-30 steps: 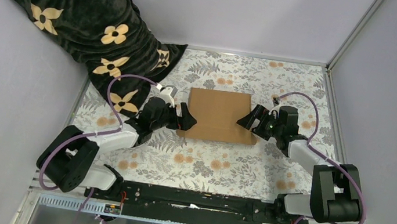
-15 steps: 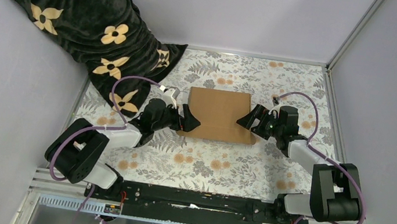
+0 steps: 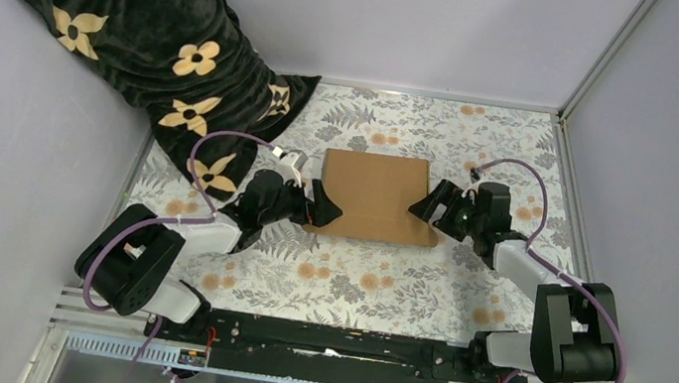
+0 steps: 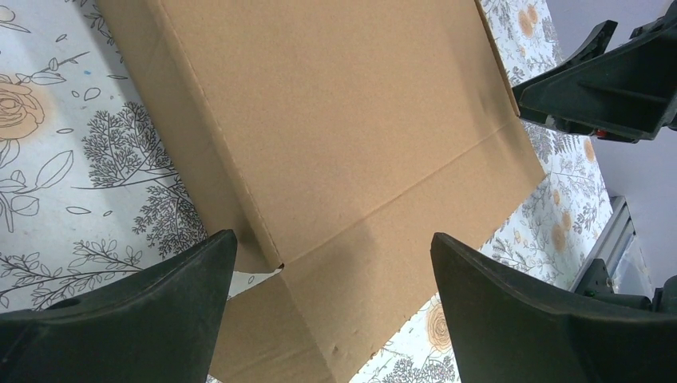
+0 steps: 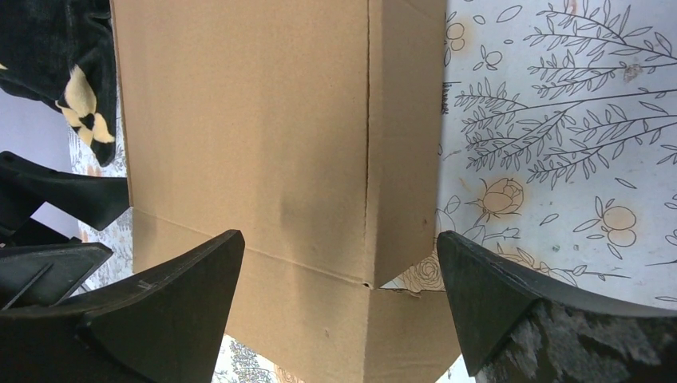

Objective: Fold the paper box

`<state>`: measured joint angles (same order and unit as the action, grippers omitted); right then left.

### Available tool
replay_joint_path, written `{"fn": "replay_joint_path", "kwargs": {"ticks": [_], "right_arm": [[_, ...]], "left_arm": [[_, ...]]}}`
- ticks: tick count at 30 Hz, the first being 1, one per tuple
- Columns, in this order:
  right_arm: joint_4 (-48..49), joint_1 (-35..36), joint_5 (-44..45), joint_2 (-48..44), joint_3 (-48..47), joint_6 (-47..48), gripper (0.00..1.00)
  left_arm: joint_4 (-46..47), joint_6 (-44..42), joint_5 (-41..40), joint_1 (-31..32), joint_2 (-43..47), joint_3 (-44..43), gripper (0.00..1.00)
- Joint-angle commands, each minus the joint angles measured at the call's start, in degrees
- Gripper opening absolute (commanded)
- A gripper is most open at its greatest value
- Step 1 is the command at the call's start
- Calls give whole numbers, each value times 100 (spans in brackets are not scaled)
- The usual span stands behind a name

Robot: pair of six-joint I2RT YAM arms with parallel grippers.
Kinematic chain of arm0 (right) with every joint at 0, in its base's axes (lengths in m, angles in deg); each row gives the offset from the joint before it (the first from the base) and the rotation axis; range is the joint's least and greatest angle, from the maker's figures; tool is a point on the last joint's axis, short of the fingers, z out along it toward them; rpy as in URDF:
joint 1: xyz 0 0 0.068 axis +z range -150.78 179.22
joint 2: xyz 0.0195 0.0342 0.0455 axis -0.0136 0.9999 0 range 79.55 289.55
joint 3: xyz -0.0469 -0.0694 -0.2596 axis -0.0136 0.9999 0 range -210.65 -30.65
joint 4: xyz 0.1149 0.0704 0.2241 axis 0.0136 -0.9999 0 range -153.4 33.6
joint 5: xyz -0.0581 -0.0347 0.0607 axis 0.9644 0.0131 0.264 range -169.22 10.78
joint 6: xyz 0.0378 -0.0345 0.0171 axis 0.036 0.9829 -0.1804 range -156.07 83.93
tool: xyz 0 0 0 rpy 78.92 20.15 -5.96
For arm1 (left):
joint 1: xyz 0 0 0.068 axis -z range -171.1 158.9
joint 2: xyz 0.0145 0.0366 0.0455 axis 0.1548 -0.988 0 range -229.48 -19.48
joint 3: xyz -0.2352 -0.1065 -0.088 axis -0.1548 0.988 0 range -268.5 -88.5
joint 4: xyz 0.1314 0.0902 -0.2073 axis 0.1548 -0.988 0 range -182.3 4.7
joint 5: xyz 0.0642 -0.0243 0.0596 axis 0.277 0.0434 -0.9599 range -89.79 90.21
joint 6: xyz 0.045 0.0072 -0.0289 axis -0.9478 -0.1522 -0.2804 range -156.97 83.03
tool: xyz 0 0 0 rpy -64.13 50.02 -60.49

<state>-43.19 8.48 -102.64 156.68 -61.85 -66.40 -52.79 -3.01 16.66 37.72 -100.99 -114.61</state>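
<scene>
The paper box [image 3: 377, 197] is a partly folded brown cardboard sheet with creases, lying on the floral table mid-scene. My left gripper [image 3: 325, 209] is open at its near-left corner, fingers spread over the cardboard [image 4: 335, 159] without holding it. My right gripper [image 3: 425, 210] is open at the near-right corner, its fingers straddling the box's [image 5: 263, 144] side flap and crease. From the left wrist view, the right gripper's black fingers [image 4: 607, 80] show beyond the sheet's far edge.
A black pillow with tan flowers [image 3: 139, 23] leans in the back-left corner, close to the left arm. The floral table cover [image 3: 383, 278] runs to grey walls at back and sides. A metal rail [image 3: 344, 343] holds both arm bases in front.
The left gripper has slid a little to the right, further over the box's near-left corner. The right gripper has barely moved. Both stay open.
</scene>
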Motion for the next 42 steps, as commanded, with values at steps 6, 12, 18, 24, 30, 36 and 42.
{"fn": "replay_joint_path", "kwargs": {"ticks": [6,12,18,24,30,36,42], "right_arm": [[486,-10,-284,-58,-21,-64,100],[540,-11,-371,-109,-65,-89,100],[607,-3,-469,-92,-98,-136,100],[668,-12,-545,-41,-86,-165,100],[766,-10,-624,11,-44,-214,100],[815,-11,-629,98,20,-195,100],[919,-10,-655,165,73,-234,100]], "left_arm": [[60,-133,-183,-43,287,130,98],[149,-129,-162,-95,244,218,98],[348,-64,-69,-129,55,244,99],[535,29,55,-135,-62,229,99],[741,112,141,-139,-204,229,98],[831,130,157,-140,-290,229,98],[861,147,192,-131,-323,212,98]]}}
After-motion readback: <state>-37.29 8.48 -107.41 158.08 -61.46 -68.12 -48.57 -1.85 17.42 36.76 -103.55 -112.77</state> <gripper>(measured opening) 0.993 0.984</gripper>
